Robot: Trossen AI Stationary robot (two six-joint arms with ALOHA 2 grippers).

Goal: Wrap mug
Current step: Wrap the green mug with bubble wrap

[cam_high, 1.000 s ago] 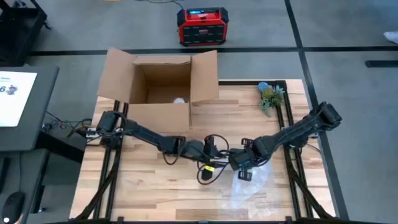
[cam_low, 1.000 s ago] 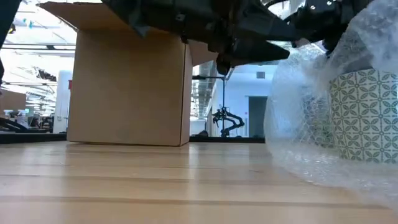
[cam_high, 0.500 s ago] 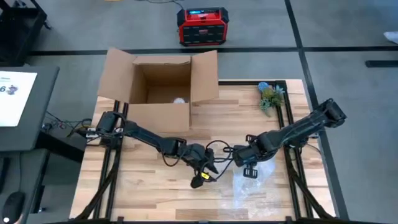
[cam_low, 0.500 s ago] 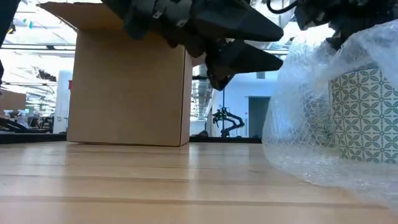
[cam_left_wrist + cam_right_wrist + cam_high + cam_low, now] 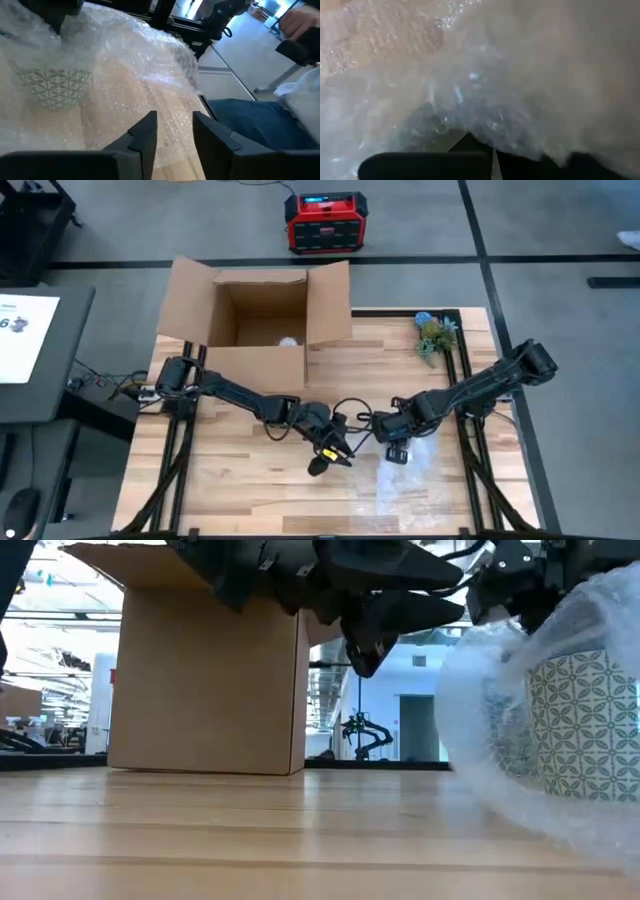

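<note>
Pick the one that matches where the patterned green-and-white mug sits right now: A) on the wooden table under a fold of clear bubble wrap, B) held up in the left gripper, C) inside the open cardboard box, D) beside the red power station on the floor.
A: the patterned green-and-white mug stands on the wooden table with clear bubble wrap draped over it, and the left gripper is open and empty.

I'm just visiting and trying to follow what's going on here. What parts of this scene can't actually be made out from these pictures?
- Mug: the low view's right edge cuts it off and bubble wrap veils it, so no handle shows.
- Right gripper: bubble wrap fills the right wrist view, so whether it grips is unclear.
- Cardboard box: the small pale object inside is too small to identify from above.
- Person: cut off by the left wrist view's edge.
</note>
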